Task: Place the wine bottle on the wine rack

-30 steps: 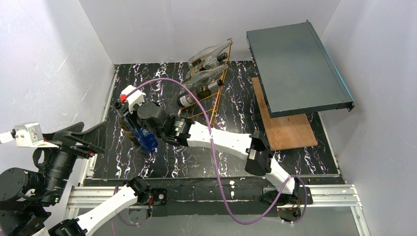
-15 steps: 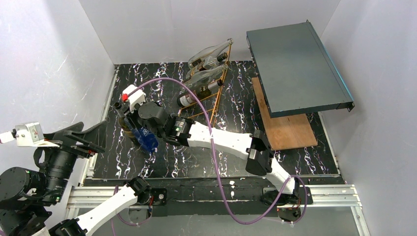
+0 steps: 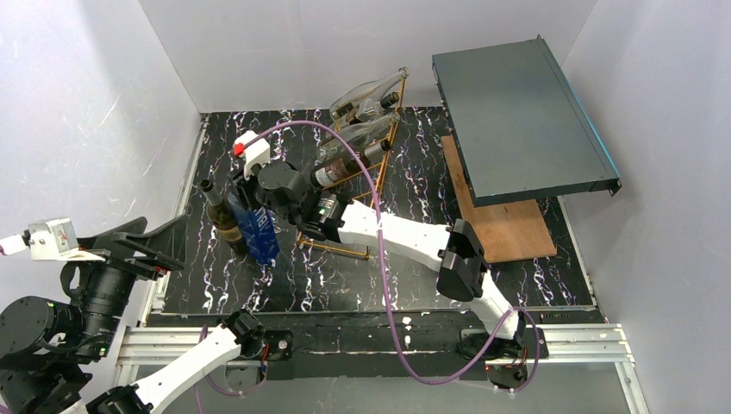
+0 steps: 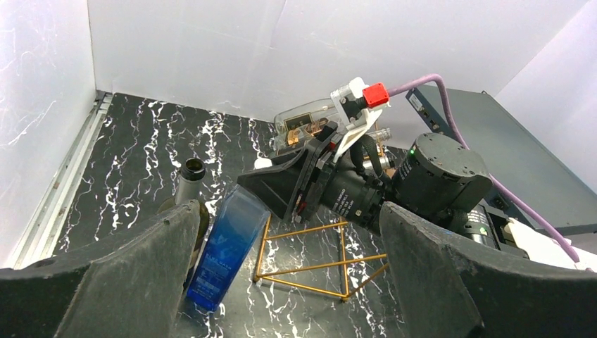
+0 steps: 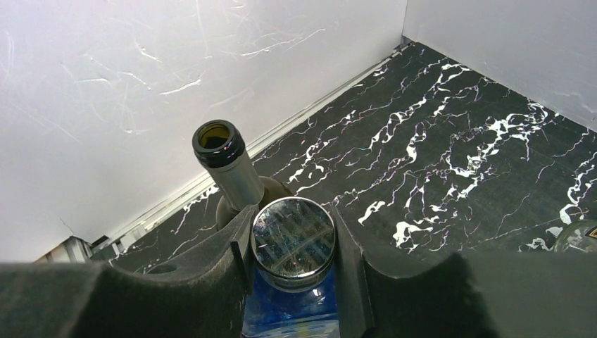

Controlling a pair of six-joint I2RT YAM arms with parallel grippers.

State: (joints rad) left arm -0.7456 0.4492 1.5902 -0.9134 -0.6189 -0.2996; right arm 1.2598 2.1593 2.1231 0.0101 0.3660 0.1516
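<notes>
**Right gripper (image 5: 292, 246) pinching the blue bottle (image 3: 259, 235) at its capped neck**
The blue bottle leans beside a dark green bottle (image 3: 222, 217) on the tabletop (image 3: 345, 285), near the wire rack (image 4: 320, 267), which carries clear bottles (image 3: 362, 97). The left gripper (image 4: 285, 218) is spread wide, holding nothing.

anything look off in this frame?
The blue bottle is tilted, not upright. The right pincer grips it at its silver cap, close beside the open dark bottle. The dark flat box looks propped at a slant above the wooden board. No spill or damage shows.
</notes>
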